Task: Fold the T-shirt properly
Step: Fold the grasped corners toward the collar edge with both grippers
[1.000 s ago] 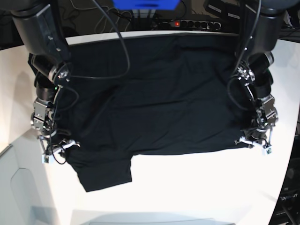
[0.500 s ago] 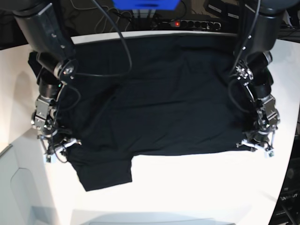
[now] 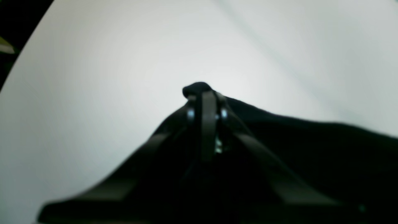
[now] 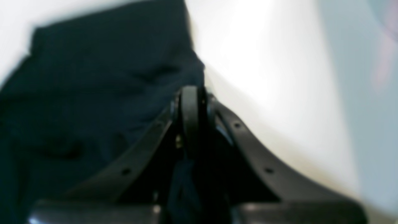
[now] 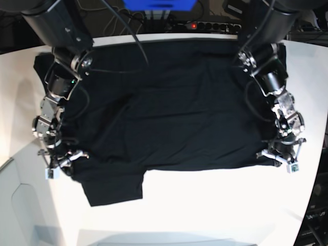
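A: What does the T-shirt (image 5: 179, 113) look like?

B: Plain black cloth, matte and softly creased, spread wide over the white table (image 5: 215, 205). One sleeve juts toward the near edge at the left of the base view.

A: And the table itself?

B: Smooth and glossy white, with a curved near edge. Beyond its far side lies a dark power strip (image 5: 205, 25) with a red light, among black cables.

A: How do the grippers stand?

B: The left gripper (image 5: 281, 156) is pinched together on the shirt's near right corner; a small nub of fabric pokes past its tips. The right gripper (image 5: 64, 161) is clamped on the cloth at the near left, beside the sleeve.
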